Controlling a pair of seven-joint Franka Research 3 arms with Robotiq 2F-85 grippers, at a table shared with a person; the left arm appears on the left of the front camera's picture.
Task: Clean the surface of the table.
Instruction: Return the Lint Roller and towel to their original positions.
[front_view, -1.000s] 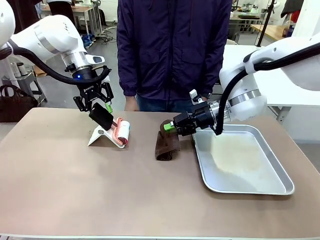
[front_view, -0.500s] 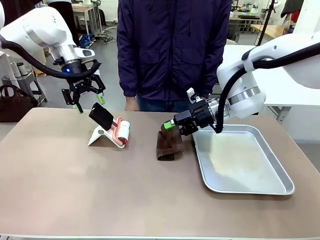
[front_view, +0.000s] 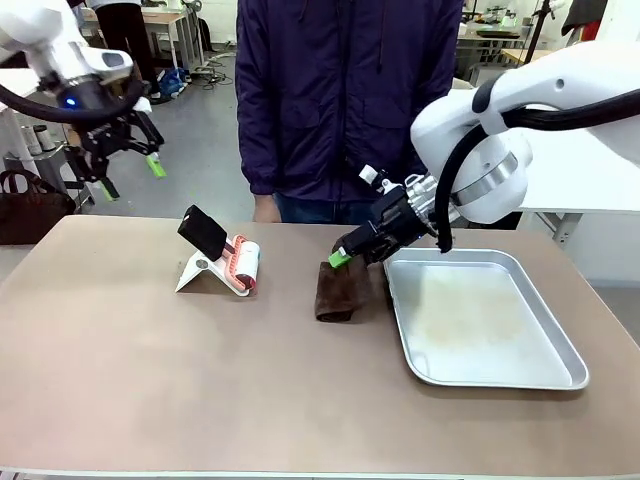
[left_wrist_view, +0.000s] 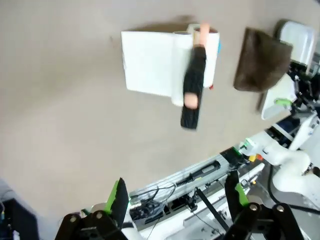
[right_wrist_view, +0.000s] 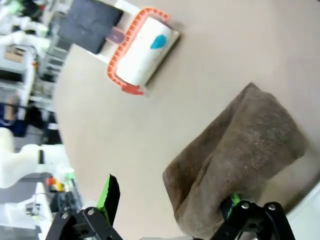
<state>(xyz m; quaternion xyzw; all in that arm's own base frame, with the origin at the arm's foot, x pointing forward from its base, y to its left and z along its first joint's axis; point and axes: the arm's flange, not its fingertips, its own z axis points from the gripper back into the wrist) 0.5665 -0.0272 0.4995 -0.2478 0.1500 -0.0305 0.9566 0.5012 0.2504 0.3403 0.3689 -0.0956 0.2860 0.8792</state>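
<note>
The brownish table (front_view: 200, 390) carries a lint roller (front_view: 243, 264) with a black handle (front_view: 203, 232), leaning on a white stand (front_view: 198, 272). A folded brown cloth (front_view: 337, 291) lies near the middle. My left gripper (front_view: 129, 176) hangs open, high above the table's far left corner and well clear of the roller. In the left wrist view its fingers (left_wrist_view: 119, 199) stand wide, with the roller (left_wrist_view: 192, 85) far below. My right gripper (front_view: 347, 254) is open just over the cloth's far end. In the right wrist view the cloth (right_wrist_view: 240, 150) lies between the spread fingers (right_wrist_view: 110, 192).
A shiny metal tray (front_view: 560, 368) sits on the table's right half, right beside the cloth. A person in a dark jacket (front_view: 345, 100) stands at the far edge, behind the roller and cloth. The near half of the table is bare.
My left gripper let go of the roller's black handle, opened, and rose away to the upper left. My right gripper stayed open at the cloth and tilted slightly.
</note>
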